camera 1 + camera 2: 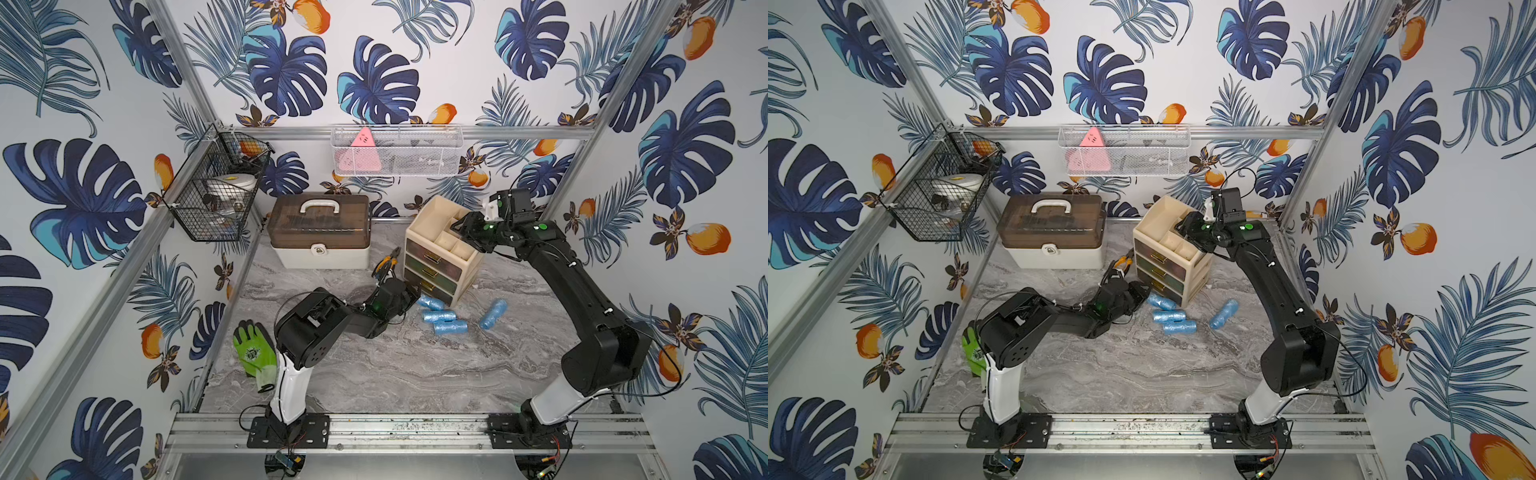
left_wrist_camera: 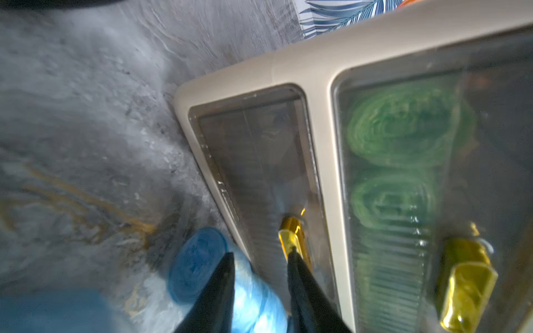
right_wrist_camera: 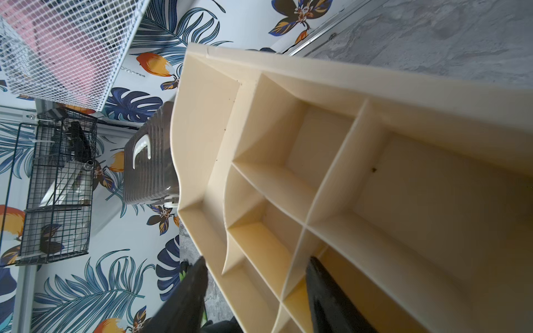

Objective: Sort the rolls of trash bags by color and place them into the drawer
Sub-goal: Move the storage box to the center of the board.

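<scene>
Several blue rolls of trash bags lie on the marble table in front of the cream drawer unit. Green rolls show through the tinted front of the middle drawer. The bottom drawer is closed and looks dark inside. My left gripper is low at that drawer, open. One fingertip touches its gold handle, and a blue roll lies under the other. My right gripper is open over the unit's top tray.
A green-and-black glove lies at the left by the left arm's base. A brown-lidded toolbox stands at the back, with pliers between it and the drawer unit. A black wire basket and a white mesh basket hang on the walls.
</scene>
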Controlling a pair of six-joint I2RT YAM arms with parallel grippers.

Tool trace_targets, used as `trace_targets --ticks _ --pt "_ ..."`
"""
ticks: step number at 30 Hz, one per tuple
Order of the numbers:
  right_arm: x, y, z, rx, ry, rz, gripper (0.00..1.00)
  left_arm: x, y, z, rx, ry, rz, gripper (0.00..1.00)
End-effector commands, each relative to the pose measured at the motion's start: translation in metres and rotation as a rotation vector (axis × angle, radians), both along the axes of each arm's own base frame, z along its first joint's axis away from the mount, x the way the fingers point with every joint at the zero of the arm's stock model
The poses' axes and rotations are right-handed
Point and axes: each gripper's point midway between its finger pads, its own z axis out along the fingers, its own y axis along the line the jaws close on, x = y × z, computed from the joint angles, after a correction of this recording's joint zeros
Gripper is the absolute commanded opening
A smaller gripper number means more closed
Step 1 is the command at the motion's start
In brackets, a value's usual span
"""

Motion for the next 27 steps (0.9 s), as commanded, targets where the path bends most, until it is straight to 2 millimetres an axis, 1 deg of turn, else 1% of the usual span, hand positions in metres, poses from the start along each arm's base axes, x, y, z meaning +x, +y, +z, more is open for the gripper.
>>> trace_targets --ticks 1,4,8,13,15,22,27 --pt "-0.008 0.011 -0.003 0.033 0.031 0.033 0.57 0.008 0.005 0.012 -0.060 -0.044 0.033 0.36" --pt "-0.008 0.013 -0.005 0.037 0.037 0.040 0.57 0.011 0.005 0.018 -0.086 -0.066 0.035 0.37" --pt "-0.007 0.015 -0.010 0.045 0.049 0.044 0.57 0.016 0.003 0.019 -0.099 -0.072 0.034 0.37" --pt "-0.006 0.018 -0.012 0.053 0.057 0.054 0.57 0.020 0.001 0.016 -0.113 -0.071 0.038 0.36" --pt "-0.006 0.019 -0.013 0.055 0.057 0.059 0.57 0.018 0.002 0.012 -0.093 -0.056 0.042 0.36" --pt "-0.005 0.020 -0.014 0.053 0.059 0.071 0.57 0.018 0.004 0.008 -0.048 -0.052 0.031 0.40" --pt "-0.006 0.020 -0.015 0.052 0.060 0.075 0.57 0.009 0.019 0.008 0.067 -0.038 0.044 0.43"
